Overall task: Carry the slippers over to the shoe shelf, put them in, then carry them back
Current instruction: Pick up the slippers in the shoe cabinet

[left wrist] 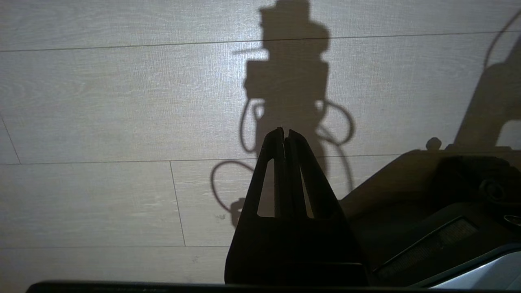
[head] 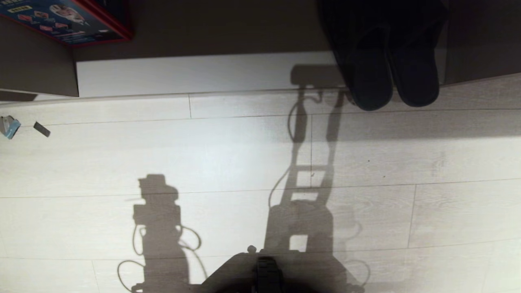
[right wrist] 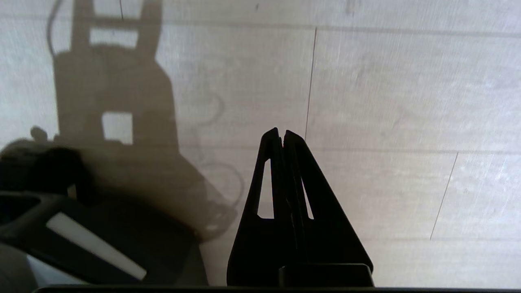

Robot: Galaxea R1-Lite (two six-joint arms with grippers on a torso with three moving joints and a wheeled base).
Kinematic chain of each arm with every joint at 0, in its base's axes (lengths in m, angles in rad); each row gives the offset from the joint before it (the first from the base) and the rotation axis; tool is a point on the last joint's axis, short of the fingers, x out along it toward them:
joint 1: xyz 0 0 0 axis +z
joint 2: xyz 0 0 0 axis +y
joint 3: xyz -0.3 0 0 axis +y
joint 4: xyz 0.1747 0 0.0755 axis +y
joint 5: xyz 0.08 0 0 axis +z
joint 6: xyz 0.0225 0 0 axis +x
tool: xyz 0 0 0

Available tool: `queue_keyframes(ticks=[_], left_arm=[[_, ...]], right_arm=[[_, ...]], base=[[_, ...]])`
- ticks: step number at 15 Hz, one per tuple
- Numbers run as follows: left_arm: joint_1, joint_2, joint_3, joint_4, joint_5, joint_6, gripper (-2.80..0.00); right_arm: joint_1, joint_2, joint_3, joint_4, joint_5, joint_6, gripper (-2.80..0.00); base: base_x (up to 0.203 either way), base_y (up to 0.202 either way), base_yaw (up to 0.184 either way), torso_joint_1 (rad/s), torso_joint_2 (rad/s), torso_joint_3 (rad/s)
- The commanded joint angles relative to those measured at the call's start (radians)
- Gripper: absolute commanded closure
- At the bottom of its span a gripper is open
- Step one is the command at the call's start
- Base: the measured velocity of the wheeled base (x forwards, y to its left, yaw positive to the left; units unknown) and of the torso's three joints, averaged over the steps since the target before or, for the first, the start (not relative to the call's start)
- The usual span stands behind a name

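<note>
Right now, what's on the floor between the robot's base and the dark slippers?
Only bare pale wood-grain floor with shadows lies between the robot's base and the dark grey-black slippers, seen in the head view.

No text can be read anywhere. The red-edged blue printed box [head: 67,20] at the far left carries small yellow and red label patches and pictures, all too small to make out.

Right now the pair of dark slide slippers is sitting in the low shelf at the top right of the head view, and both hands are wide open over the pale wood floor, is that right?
Not quite. The dark slide slippers do sit in the low shelf, heels overhanging the pale wood floor. But the wrist views show the left hand and right hand shut, fingers pressed together, holding nothing.
</note>
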Motion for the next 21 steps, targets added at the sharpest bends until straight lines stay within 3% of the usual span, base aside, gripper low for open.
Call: queue_keyframes(ticks=[1, 3, 21], left_arm=[[0.000, 0.001, 0.000, 0.000, 0.000, -0.001, 0.00], [0.000, 0.000, 0.000, 0.000, 0.000, -0.002, 0.00], [0.000, 0.000, 0.000, 0.000, 0.000, 0.001, 0.00]], right_arm=[[0.000, 0.004, 0.004, 0.008, 0.001, 0.007, 0.00], [0.001, 0.004, 0.005, 0.004, 0.023, -0.052, 0.00], [0.000, 0.005, 0.004, 0.002, 0.032, -0.058, 0.00]], base=[[0.000, 0.000, 0.000, 0.000, 0.00, 0.000], [0.000, 0.000, 0.000, 0.000, 0.00, 0.000], [0.000, 0.000, 0.000, 0.000, 0.00, 0.000]])
